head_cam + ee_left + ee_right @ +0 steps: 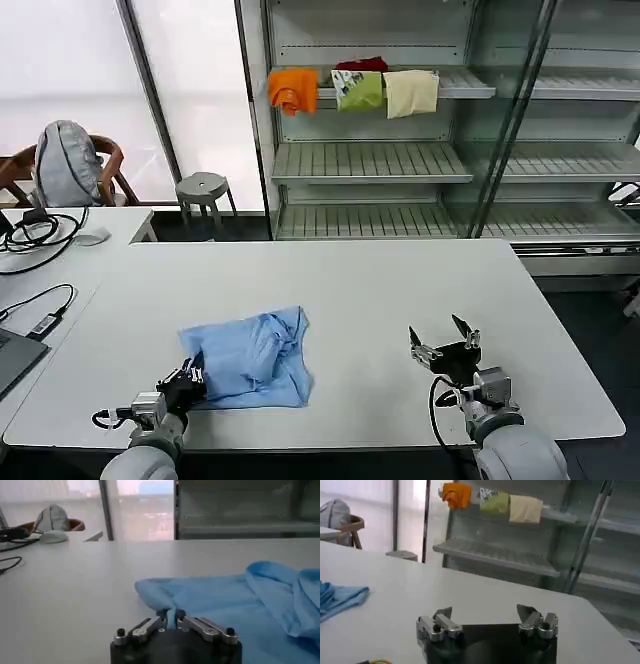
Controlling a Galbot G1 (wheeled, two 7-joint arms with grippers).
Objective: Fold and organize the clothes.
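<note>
Left hand [172, 621] pinching near-left corner of crumpled blue T-shirt [255, 358] on white worktop [380, 290]. Right hand [445, 338] spread wide, well apart, over bare worktop.

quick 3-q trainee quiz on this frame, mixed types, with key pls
1. True or false: the right gripper is shut on the blue T-shirt.
2. Which gripper pinches the shirt's edge? A) left gripper B) right gripper C) neither
3. Fill in: the orange garment, green garment and cream garment hang from a ____ behind the table.

Key:
1. False. It is open over bare table, apart from the shirt.
2. A, at the corner nearest the robot's left side.
3. shelf
</note>
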